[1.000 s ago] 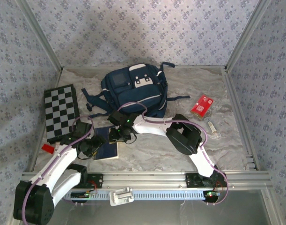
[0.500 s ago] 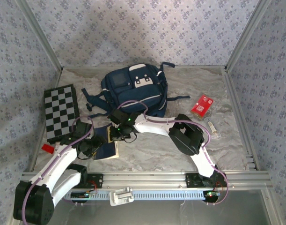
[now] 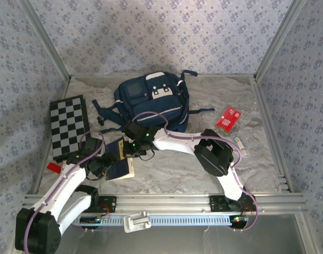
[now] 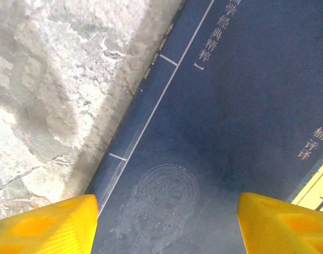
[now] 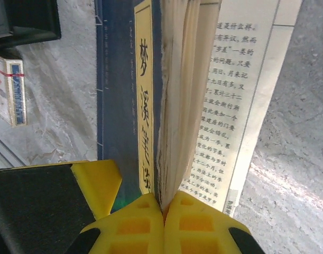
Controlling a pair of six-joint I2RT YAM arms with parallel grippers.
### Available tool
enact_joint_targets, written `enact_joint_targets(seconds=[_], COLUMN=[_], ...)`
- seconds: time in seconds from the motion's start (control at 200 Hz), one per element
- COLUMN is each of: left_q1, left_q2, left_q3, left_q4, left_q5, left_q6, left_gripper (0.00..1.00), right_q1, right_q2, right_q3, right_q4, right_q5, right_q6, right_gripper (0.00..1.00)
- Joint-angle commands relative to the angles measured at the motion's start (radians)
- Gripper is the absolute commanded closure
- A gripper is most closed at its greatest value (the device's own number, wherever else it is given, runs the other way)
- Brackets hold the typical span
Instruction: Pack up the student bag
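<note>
Blue-grey floral wallpaper on three walls. A pale marbled table (image 3: 203, 169) has a metal rail along the bottom of the overhead view. The student bag (image 3: 150, 100) lies at upper centre, front pocket up, apart from both my grippers.

My right gripper (image 5: 164, 203) is pinched tight: in its wrist view the yellow tips meet at bottom centre, clamping a sheaf of pages of a booklet (image 5: 177, 79). The booklet's yellow label runs just left of the sheaf. One printed leaf lies flat to the right, outside the grip.

My left gripper (image 4: 166, 227) is spread wide, fingers (image 4: 45, 227) in the bottom corners, hovering over a navy cover (image 4: 230, 132) w/ nothing held. It's the same booklet.

Risks, as I judge them:
- I've got only part of the booklet, so a lift may fan it open, crease or tear the loose leaf, or let pages slip.
- My grippers sit close together and could knock each other.

Pose, seen from overhead:
- Right arm (image 3: 177, 143): rises from lower right, elbow bent, forearm crossing to left of centre, wrist tipped down.
- Left arm (image 3: 66, 182): folded low at lower left, wrist beside the booklet.
</note>
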Motion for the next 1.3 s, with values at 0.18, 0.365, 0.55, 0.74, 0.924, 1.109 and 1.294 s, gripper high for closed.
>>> enact_joint_targets(seconds=[0.18, 0.365, 0.55, 0.74, 0.924, 1.109, 1.294], left_q1=[0.119, 0.207, 0.246, 0.247, 0.239, 0.169, 0.115], left_q2=[-0.057, -0.056, -0.047, -0.014, -0.002, 0.047, 0.110], left_q3=[0.208, 0.333, 0.409, 0.430, 0.395, 0.392, 0.393], left_q4=[-0.144, -0.159, -0.050, 0.127, 0.339, 0.382, 0.427], left_q5=[0.025, 0.167, 0.375, 0.568, 0.682, 0.640, 0.632], left_q6=[0.103, 0.191, 0.224, 0.232, 0.158, 0.144, 0.128], left_gripper=[0.25, 0.16, 0.10, 0.07, 0.08, 0.13, 0.25], right_q1=[-0.024, -0.057, -0.137, -0.267, -0.357, -0.403, -0.427], right_q2=[-0.195, -0.316, -0.425, -0.489, -0.507, -0.506, -0.501], right_q3=[-0.047, -0.041, -0.016, -0.030, -0.057, -0.072, -0.104], right_q4=[0.042, 0.010, -0.029, -0.012, 0.063, 0.128, 0.201], right_q5=[-0.030, -0.053, -0.116, -0.241, -0.390, -0.466, -0.515], right_q6=[-0.017, -0.040, -0.085, -0.130, -0.127, -0.097, -0.049], right_gripper=[1.00, 1.00, 1.00, 1.00, 1.00, 1.00, 1.00])
